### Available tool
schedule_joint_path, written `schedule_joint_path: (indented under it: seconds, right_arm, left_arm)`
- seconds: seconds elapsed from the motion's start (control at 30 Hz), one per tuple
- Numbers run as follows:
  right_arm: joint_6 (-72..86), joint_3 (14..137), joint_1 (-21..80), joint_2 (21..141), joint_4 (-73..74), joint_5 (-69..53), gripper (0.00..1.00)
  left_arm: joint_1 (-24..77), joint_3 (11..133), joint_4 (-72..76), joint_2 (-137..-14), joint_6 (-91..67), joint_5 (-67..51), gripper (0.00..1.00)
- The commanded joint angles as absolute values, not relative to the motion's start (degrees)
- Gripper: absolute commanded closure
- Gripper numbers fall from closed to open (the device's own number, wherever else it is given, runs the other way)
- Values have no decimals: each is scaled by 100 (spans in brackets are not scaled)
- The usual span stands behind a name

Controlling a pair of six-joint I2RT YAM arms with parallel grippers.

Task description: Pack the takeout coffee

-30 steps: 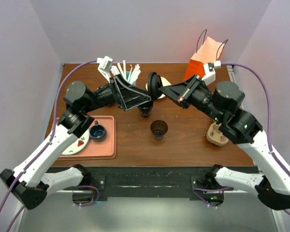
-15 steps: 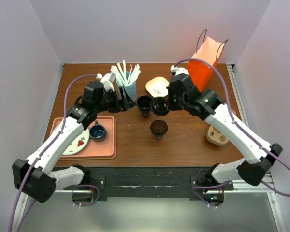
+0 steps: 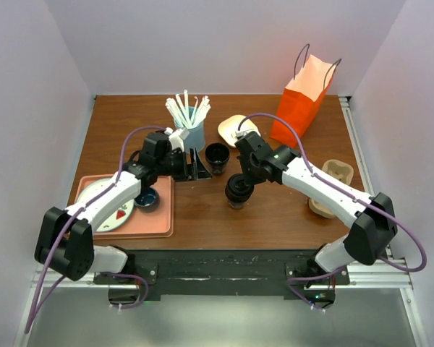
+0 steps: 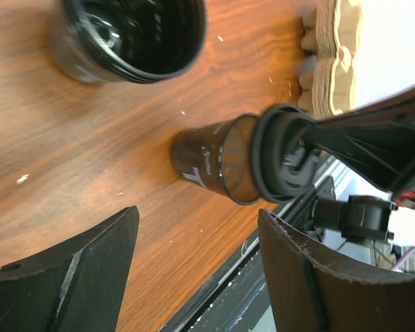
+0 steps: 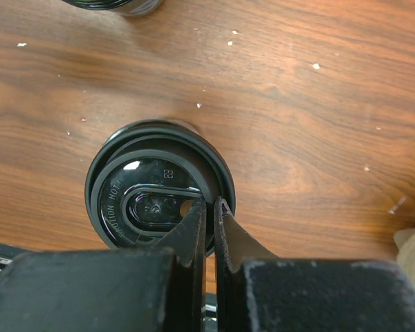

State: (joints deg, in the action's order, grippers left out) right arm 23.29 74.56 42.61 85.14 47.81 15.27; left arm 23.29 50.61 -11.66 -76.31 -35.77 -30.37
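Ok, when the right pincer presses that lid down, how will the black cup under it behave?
The cup under the lid tapers to a narrow base and stands free, the left pincer open and apart from it, so an off-centre push could tip it. Its wall looks thin and translucent, so likely light and easily squashed.

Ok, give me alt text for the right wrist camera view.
The right gripper, shut, pinches the rim of a round black lid seen from above over a brown wooden table. A dark cup peeks in at the top edge.
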Motion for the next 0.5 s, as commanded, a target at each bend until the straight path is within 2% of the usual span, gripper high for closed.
schedule_joint_path:
  seconds: [0.0, 0.2, 0.47]
  right_arm:
    - [2171, 7182, 4236, 8447, 4079, 1397, 100]
    - [2180, 6839, 4245, 8411, 3753, 1468, 100]
    - [2302, 6645, 4245, 8455, 3560, 1371, 100]
  left_arm:
    - [2670, 4983, -607, -7813, -3533, -3261, 27]
    - [2996, 4940, -264, -8165, -3709, -3260, 34]
    - [3164, 5001, -123, -8481, -3709, -3199, 38]
